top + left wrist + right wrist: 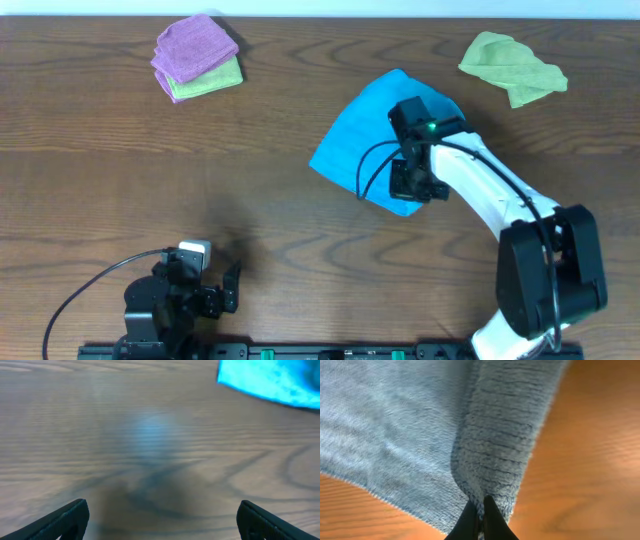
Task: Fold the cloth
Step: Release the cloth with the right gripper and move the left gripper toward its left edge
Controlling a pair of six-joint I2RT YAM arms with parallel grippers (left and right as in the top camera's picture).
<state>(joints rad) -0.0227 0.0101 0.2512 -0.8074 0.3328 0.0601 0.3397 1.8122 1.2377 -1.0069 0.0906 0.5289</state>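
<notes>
- Right gripper (pixel 479 512) is pinched hard on the blue cloth (pixel 420 435). Jaws are nearly touching, with fabric bunched between the tips at the cloth's near corner.
- Risk, my read: the bite is thin and right at the edge. If I pull quickly, the corner could slip out and the fold would drop short.
- Second risk: the ridge rising from the pinch looks double-thick, so I may have two layers. Carrying both would drag the whole cloth over the table (pixel 250 180) instead of folding it.
- Third: the cable (pixel 368 165) loops off the right wrist just over the cloth and could brush or catch the fabric on a sweep.
- Cloth look: plush ribbed pile, soft and limp. One raised ridge runs away from the tips, with a flatter sheet to its left.
- From overhead it sits centre-right on the table. It's a rough kite shape, not squared up, partly hidden under the right arm.
- Left gripper (pixel 162 520) is near the front-left edge, fingers spread wide, holding nothing, with bare wood below. It is well apart from the blue cloth.
- Far back left: a purple cloth (pixel 195 45) is stacked on a folded green cloth (pixel 212 82).
- Far back right: a crumpled green cloth (pixel 512 65). Both lots are well clear of my work.
</notes>
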